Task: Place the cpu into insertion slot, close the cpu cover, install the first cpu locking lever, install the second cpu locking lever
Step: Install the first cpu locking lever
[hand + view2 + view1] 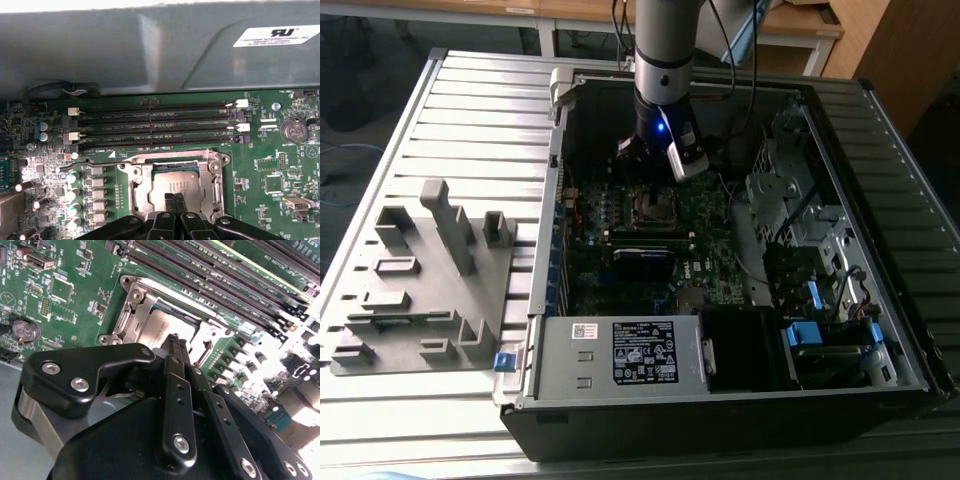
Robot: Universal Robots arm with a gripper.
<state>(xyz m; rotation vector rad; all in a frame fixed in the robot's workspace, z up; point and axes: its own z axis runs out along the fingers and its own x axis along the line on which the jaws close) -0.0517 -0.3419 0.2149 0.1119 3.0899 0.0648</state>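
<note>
Starting at the exterior view's left, a grey holder [420, 270] lay beside the open computer box [720, 432], where the gripper [175, 199], fingers [169, 204] pressed together holding nothing, pointed down at the cpu [172, 179] in the insertion slot [652, 207] under the flat cpu cover [141, 181], metal cages [785, 200] further right.

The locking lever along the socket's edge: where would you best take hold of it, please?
Probably the free end of the lever, which juts past the cover. Come from above, fingers across the thin rod; the rest hugs the cover.
</note>
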